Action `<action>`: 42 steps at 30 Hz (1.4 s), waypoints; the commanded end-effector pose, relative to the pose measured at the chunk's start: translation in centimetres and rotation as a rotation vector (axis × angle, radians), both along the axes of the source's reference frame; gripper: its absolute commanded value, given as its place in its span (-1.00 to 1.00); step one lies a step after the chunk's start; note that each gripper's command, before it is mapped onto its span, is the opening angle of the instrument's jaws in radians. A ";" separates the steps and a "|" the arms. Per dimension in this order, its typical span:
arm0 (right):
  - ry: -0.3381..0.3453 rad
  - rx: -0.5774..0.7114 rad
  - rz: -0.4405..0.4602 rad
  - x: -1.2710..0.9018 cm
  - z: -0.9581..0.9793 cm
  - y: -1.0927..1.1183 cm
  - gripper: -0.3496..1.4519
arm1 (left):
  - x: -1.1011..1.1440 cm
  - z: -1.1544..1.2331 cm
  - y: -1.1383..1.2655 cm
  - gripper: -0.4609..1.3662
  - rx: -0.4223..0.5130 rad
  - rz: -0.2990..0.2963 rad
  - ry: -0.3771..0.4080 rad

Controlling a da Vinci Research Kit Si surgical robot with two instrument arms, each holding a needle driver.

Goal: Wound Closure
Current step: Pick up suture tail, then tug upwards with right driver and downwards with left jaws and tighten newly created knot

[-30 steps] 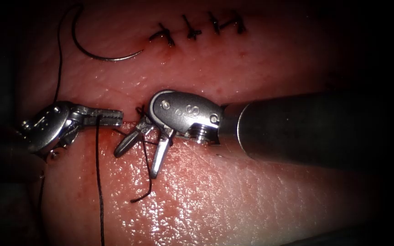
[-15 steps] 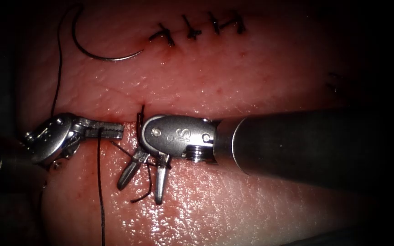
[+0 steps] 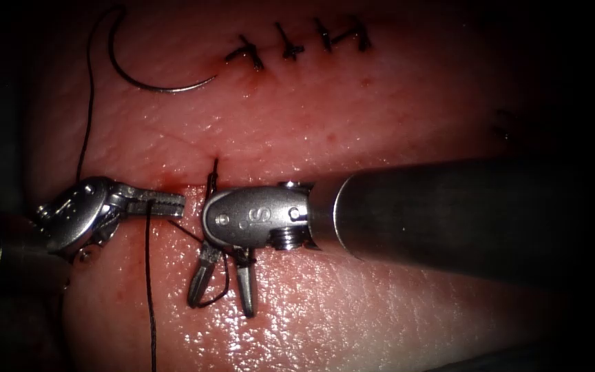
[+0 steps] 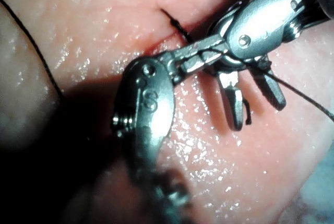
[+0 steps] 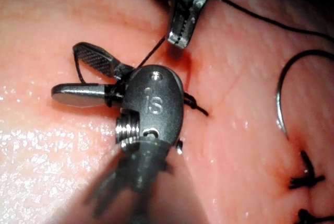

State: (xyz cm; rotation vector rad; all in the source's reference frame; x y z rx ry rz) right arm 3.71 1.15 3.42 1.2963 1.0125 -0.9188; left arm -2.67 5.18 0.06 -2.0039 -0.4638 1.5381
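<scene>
Both tools: left tool (image 3: 163,201) clamps thread (image 3: 150,289); right tool (image 3: 223,288) gapes downward.

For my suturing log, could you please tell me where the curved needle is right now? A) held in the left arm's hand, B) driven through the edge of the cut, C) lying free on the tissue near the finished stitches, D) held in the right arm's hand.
C: the needle lies free on the tissue; the left hand is shut on the thread, and the right hand is open, holding nothing.

two tools (image 3: 160,202) (image 3: 223,293), one needle (image 3: 147,81), four finished stitches (image 3: 296,43), one thread (image 3: 150,289)
</scene>
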 end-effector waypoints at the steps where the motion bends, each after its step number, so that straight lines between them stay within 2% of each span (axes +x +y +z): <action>1: -0.005 -0.023 0.002 0.00 0.01 0.01 0.09 | 0.00 -0.01 0.00 -0.88 -0.003 0.008 -0.007; 5: -0.014 -0.036 -0.020 0.01 0.05 -0.02 0.08 | 0.01 -0.01 0.00 -0.88 -0.003 0.010 -0.008; 7: -0.021 -0.039 -0.037 0.01 0.07 -0.03 -0.22 | 0.02 -0.01 0.00 -0.88 0.003 0.011 -0.009; 8: -0.026 -0.040 -0.051 0.01 0.08 -0.04 -0.50 | 0.03 -0.01 0.00 -0.88 0.004 0.009 -0.008; 9: -0.036 -0.043 -0.075 0.01 0.08 -0.04 -1.00 | 0.03 -0.01 0.00 -0.88 0.004 0.010 -0.008; 13: -0.051 -0.057 -0.114 0.04 0.10 -0.04 -1.00 | 0.04 -0.01 0.00 -0.88 0.004 0.011 -0.009; 23: -0.045 -0.081 -0.060 0.13 0.08 0.04 -1.00 | 0.06 -0.03 0.00 -0.88 0.019 0.010 -0.010; 34: -0.053 -0.050 0.052 0.14 0.07 0.26 -1.00 | 0.08 -0.04 0.02 -0.88 0.027 0.012 -0.013; 42: -0.047 0.018 0.197 0.12 0.04 0.53 -1.00 | 0.08 -0.06 0.02 -0.88 0.029 0.012 -0.013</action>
